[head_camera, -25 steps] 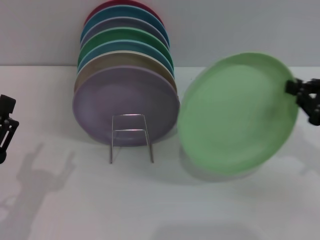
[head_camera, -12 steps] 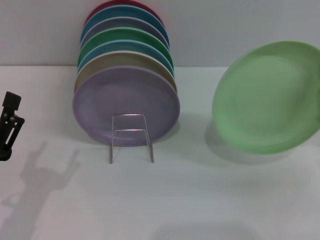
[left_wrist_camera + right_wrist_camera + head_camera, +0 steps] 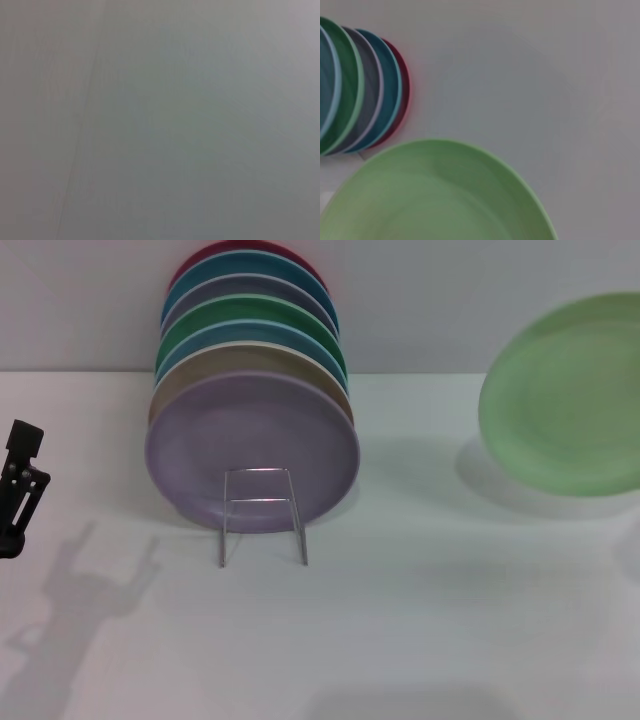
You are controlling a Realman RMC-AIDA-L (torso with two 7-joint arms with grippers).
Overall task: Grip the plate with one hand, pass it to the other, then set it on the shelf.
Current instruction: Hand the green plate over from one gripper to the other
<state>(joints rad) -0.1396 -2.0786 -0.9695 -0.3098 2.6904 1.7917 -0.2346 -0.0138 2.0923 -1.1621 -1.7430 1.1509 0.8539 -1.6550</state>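
Note:
The light green plate [image 3: 570,400] hangs tilted above the table at the far right, partly cut off by the edge of the head view. It fills the lower part of the right wrist view [image 3: 435,200]. My right gripper holds it by a rim that lies out of view, and its fingers do not show. The shelf [image 3: 262,515], a thin wire rack, stands left of centre with its upright front loop facing me. My left gripper [image 3: 18,490] waits open at the far left, well apart from the shelf.
Several plates stand on edge in the shelf, a lilac plate [image 3: 250,450] in front and a darker green plate [image 3: 250,312] farther back. Their rims also show in the right wrist view [image 3: 365,110]. White table lies between shelf and plate.
The green plate has risen and moved to the right, away from the shelf, and the right gripper has left the head view. The left gripper has barely shifted.

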